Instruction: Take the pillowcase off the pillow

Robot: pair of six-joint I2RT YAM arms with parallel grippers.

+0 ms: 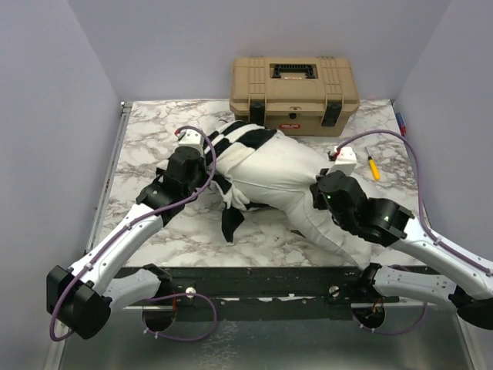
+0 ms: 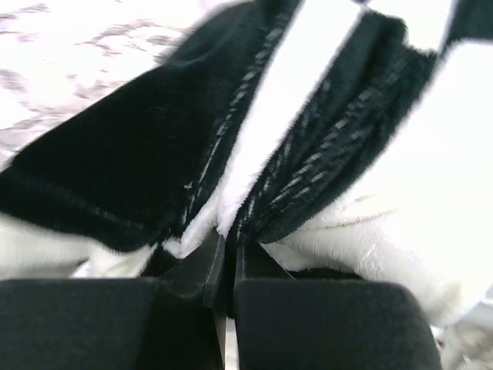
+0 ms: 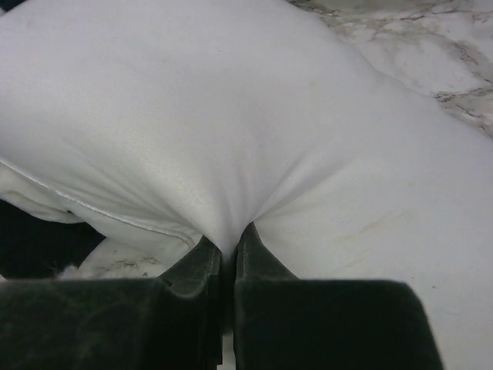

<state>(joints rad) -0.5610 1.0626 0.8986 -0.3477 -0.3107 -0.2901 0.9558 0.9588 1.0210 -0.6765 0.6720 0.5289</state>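
The marble-patterned table (image 1: 154, 231) is carrying everything. The pillow (image 1: 277, 173) is lying across its middle, running from near the back centre down toward the near right edge, plump and plain white, and most of it is showing bare. The pillowcase (image 1: 246, 137) is bunching around the pillow's far left end, its black and white squares crumpling into folds, with 1 black flap trailing onto the marble on the near left side. The tan toolbox (image 1: 294, 94) is sitting shut at the back edge, just behind the covered end of the pillow.

The 2 arms are reaching in from the near edge, 1 on each side of the pillow. The left gripper (image 2: 229, 258) is pressing its 2 fingers almost together on a fold of the checkered fabric, which is fanning out from between the tips in the left wrist view. The right gripper (image 3: 229, 247) is pinching a tuck of the white pillow fabric, its jaws nearly closed and creases radiating from the grip. A small yellow-handled tool (image 1: 373, 167) is lying on the marble right of the pillow.
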